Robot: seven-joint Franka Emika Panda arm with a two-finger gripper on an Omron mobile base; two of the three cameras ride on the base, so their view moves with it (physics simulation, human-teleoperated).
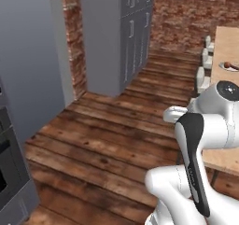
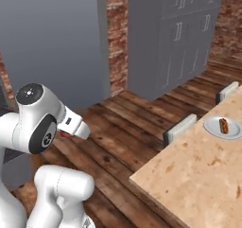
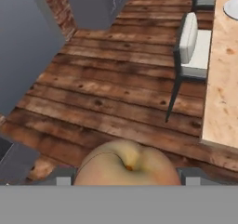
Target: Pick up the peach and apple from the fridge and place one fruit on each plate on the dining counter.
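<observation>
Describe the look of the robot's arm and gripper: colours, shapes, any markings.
The arm is glossy white with rounded, bulbous link shells. A long black oval panel runs down one link, and round dark joint caps with a grey ring sit at the joints. Near the wrist is a white block with a small dark mark. The gripper shows two small grey, squarish finger tips.

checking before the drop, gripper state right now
Gripper: shut on the peach, carried above the wood floor.
</observation>
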